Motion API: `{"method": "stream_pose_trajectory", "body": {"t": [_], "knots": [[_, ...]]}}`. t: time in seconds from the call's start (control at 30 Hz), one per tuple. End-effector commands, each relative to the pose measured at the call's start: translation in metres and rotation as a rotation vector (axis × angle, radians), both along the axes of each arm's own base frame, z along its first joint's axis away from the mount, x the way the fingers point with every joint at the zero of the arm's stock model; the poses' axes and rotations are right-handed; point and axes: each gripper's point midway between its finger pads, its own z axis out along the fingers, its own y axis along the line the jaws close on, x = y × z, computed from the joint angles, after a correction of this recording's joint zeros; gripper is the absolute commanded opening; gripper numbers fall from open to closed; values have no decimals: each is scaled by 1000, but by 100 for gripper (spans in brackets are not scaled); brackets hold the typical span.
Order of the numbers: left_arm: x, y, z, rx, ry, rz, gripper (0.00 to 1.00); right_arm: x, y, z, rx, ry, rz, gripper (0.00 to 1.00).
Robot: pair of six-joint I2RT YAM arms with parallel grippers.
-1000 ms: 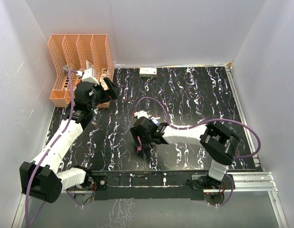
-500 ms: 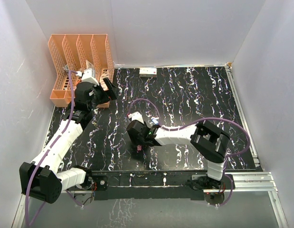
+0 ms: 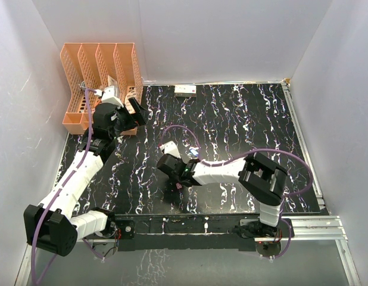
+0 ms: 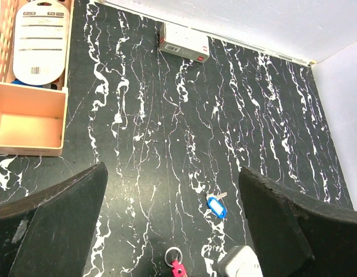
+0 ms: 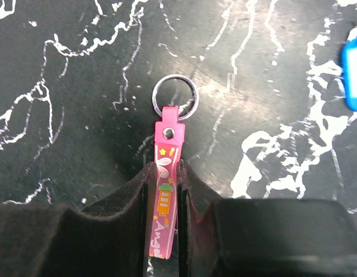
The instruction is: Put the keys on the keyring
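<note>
The keyring lies flat on the black marbled table: a thin metal ring [image 5: 175, 98] joined to a pink strap [image 5: 166, 190]. My right gripper [image 5: 166, 167] is down at the table near the front centre [image 3: 175, 182]. Its two pads press the strap from both sides, and the ring sticks out ahead of the fingertips. The left wrist view also shows the ring [image 4: 173, 255]. A blue-headed key [image 4: 216, 206] lies on the table just right of the keyring, apart from it, and shows at the frame edge [image 5: 353, 75]. My left gripper [image 4: 173, 173] hovers wide open and empty, high at the back left [image 3: 133, 113].
An orange slotted file rack [image 3: 100, 77] stands in the back left corner beside my left arm, with a white card [image 4: 41, 37] in it. A small white box [image 3: 185, 90] rests against the back wall. White walls close the table on three sides.
My right arm has stayed low over the pink strap, and its jaws have narrowed onto it. The left arm has not moved.
</note>
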Motion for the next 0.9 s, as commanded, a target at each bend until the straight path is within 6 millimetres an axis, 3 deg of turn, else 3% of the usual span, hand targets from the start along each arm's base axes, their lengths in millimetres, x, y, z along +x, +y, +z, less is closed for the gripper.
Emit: {"method": "stream_pose_trajectory", "body": {"t": [0.0,0.2,0.43,0.53,0.77,0.87], "knots": [[-7,-4,19,-16,-60,-37,95,13,-9,57,61,-148,2,14],[-4,-17,31,-53,-78,-96,95,11,-13,122,215,-261,69,12],[-6,-44,31,-122,-66,-230,93,3,-24,169,330,-356,114,12],[-13,-50,26,-147,-49,-268,92,0,-27,162,311,-341,127,24],[-33,-47,18,-186,-67,-266,90,-15,-13,92,196,-131,176,37],[-36,-43,22,-164,-56,-259,90,-16,-11,76,185,-101,160,43]]}}
